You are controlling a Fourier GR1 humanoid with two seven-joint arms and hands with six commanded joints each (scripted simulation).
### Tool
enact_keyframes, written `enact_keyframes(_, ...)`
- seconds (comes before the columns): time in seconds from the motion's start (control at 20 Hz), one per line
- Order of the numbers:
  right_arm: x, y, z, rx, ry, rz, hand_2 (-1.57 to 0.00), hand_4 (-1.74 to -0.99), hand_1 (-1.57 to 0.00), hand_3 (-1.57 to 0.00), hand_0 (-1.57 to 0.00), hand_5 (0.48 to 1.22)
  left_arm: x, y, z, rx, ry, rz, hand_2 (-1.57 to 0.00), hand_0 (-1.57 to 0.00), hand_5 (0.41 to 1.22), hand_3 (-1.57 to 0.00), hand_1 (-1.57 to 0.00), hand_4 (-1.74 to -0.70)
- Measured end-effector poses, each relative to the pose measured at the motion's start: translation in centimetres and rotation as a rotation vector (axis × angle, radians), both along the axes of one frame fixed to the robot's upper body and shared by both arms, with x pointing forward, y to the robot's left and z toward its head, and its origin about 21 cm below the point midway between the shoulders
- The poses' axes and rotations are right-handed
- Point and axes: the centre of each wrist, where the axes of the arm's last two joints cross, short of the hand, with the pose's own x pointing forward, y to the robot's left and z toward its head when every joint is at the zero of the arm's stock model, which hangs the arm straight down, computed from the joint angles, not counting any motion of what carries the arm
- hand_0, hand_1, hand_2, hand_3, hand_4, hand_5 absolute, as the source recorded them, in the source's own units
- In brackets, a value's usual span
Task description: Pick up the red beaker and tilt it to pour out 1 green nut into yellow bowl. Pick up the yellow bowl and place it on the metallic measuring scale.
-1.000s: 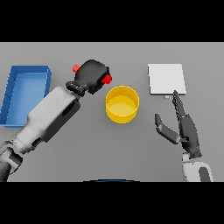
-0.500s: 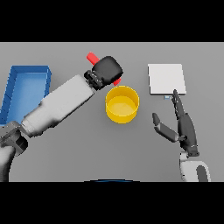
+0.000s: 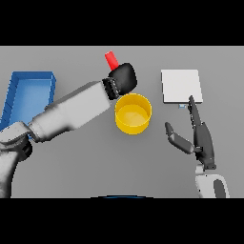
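The counter point(image 3: 71, 176) reads as flat matt grey, smooth all over. The yellow bowl point(image 3: 133, 113) looks like smooth plastic with a soft sheen inside. The red beaker point(image 3: 111, 59) is plain, matt red. The measuring scale point(image 3: 180, 86) shows a pale, smooth, dull-metal top. The blue tray point(image 3: 29, 78) looks plastic. Both the left hand point(image 3: 124, 78) and the right hand point(image 3: 202, 140) look like dark matt rubbery plastic.

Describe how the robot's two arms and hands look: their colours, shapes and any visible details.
The left arm is a thick, rounded white and pale grey tube, darker grey at the elbow, with a dark ribbed wrist joining a bulky black left hand. The right hand is dark grey and slim, with long fingers and a separate thumb, on a white cuff with grey trim. No cables or markings show.
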Motion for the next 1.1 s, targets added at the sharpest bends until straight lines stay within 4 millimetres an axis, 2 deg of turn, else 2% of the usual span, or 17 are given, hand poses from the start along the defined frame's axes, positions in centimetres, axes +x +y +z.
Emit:
enact_keyframes(0.55, -0.2, -0.7, 0.0, -0.018, 0.012, -0.022, 0.00, -1.151, 0.00, 0.00, 0.00, 0.634, -0.6, -3.1, -0.5, 0.264, -0.157, -0.162, -1.57, -1.57, 1.221, -1.57, -1.57, -1.72)
enact_keyframes(0.65, -0.2, -0.4, -0.3, -0.003, 0.000, -0.011, 0.00, -1.152, 0.00, 0.00, 0.00, 0.635, -0.6, -3.4, 0.2, 0.285, -0.170, -0.180, -1.57, -1.57, 1.221, -1.57, -1.57, -1.72)
enact_keyframes(0.7, -0.4, -0.7, -0.2, -0.003, -0.004, -0.012, 0.00, -1.153, 0.00, 0.00, 0.00, 0.636, -0.2, -3.4, 0.9, 0.293, -0.189, -0.192, -1.57, -1.57, 1.221, -1.57, -1.57, -1.72)
enact_keyframes(0.8, -0.4, -0.5, -0.2, 0.005, -0.004, 0.000, 0.00, -1.147, 0.00, 0.00, 0.00, 0.642, 0.6, -3.9, 4.1, 0.305, -0.220, -0.190, -1.57, -1.57, 1.221, -1.57, -1.57, -1.72)
enact_keyframes(0.9, -0.4, -0.3, -0.4, 0.005, -0.011, 0.008, 0.00, -1.154, 0.00, 0.00, 0.00, 0.654, 1.9, -3.4, 7.2, 0.314, -0.314, -0.160, -1.57, -1.57, 1.221, -1.57, -1.57, -1.73)
enact_keyframes(1.0, -0.4, -0.2, -0.3, -0.008, -0.025, 0.007, 0.00, -1.160, 0.00, 0.00, 0.00, 0.660, 3.0, -2.4, 10.6, 0.250, -0.337, -0.112, -1.57, -1.57, 1.221, -1.18, -1.57, -1.73)
enact_keyframes(1.1, 0.0, 0.4, -0.4, -0.011, -0.020, 0.014, 0.00, -1.161, 0.00, 0.00, 0.00, 0.661, 4.3, -1.2, 14.2, 0.155, -0.416, -0.026, -1.57, -1.57, 1.221, -1.32, -1.57, -1.73)
